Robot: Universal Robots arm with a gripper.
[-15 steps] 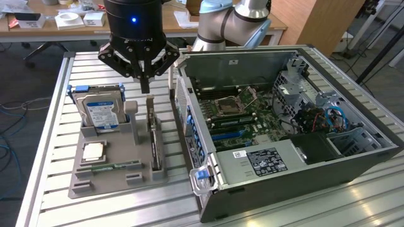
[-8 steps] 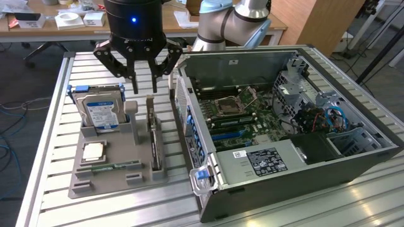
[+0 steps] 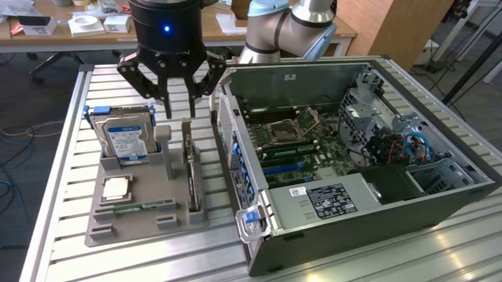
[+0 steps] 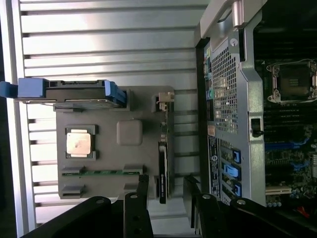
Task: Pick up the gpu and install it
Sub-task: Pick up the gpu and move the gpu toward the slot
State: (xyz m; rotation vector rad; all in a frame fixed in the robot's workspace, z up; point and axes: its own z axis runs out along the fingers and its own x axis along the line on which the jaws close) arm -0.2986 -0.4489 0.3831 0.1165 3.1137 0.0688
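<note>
Gripper (image 3: 178, 110) hangs open, fingers spread with nothing between them, just above the graphics card (image 3: 190, 170). I see the card standing on edge in the gray tray (image 3: 106, 234), beside the open computer case (image 3: 392, 217). Hard drive (image 3: 126, 138) carries a blue-white label, print unreadable.

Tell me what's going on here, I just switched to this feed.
The arm's gripper hangs open above the grey parts tray, roughly over the gpu, which stands on edge in its tray slot, not gripped. A hard drive, a processor chip and a memory stick sit in the same tray. The open computer case lies on the exterior view's right with its motherboard exposed; the gpu is not yet installed.
</note>
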